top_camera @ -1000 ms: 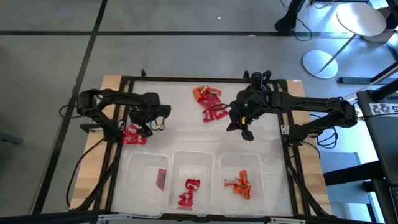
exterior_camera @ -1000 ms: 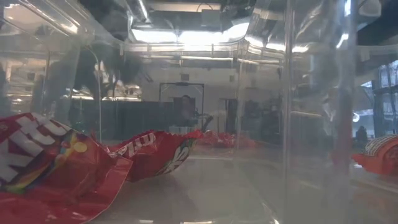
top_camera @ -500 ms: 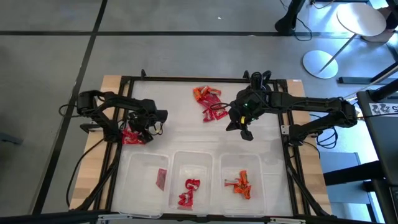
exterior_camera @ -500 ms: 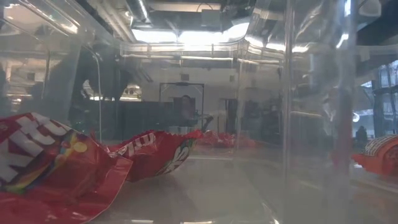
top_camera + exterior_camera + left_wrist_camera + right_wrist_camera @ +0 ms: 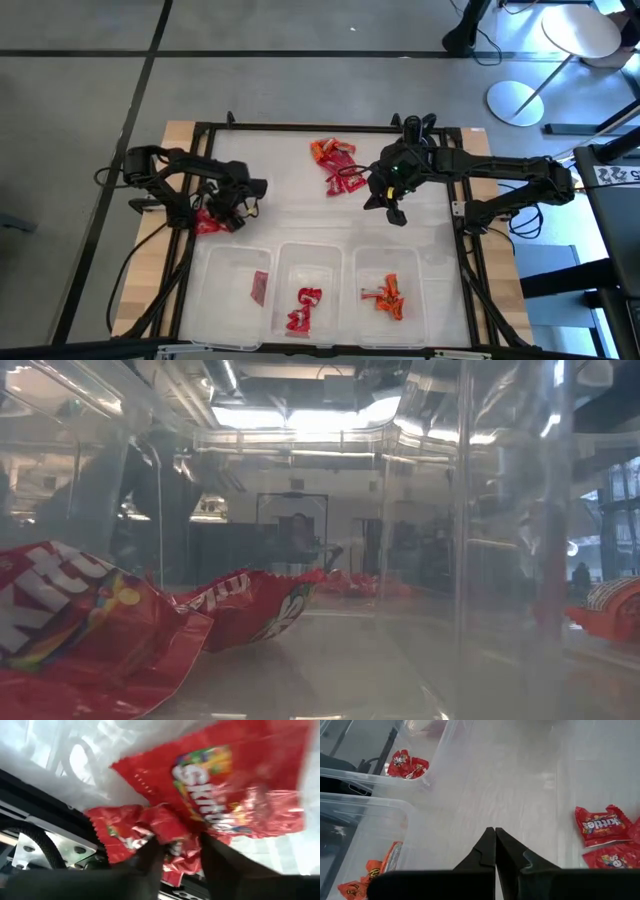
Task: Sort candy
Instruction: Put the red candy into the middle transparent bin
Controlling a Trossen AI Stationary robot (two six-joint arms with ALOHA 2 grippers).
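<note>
A small pile of red candy packets [image 5: 207, 222] lies at the table's left side. My left gripper [image 5: 224, 210] is down on this pile, shut on a crumpled red packet [image 5: 156, 822]. A flat red packet with a white name [image 5: 225, 795] lies just beyond it. More red and orange candy [image 5: 335, 165] lies at the far middle. My right gripper [image 5: 397, 214] hangs shut with nothing in it, over the bare table right of that pile. My left gripper pinches the crumpled red packet between its two fingers, at a bunched fold [image 5: 175, 837]. The fingers [image 5: 150, 860] come from above, slanting toward the table's left. The packet lies on the table among the other red packets.
Three clear bins stand along the near edge: the left bin [image 5: 232, 262] holds a flat red bar [image 5: 260, 287], the middle bin [image 5: 308, 255] red packets [image 5: 303, 308], the right bin [image 5: 385, 258] orange pieces [image 5: 385, 296]. A black frame [image 5: 300, 127] rims the table.
My left gripper has gone down and a little toward the table's left edge, onto the red packets there, and now covers more of them. My right arm has kept still.
</note>
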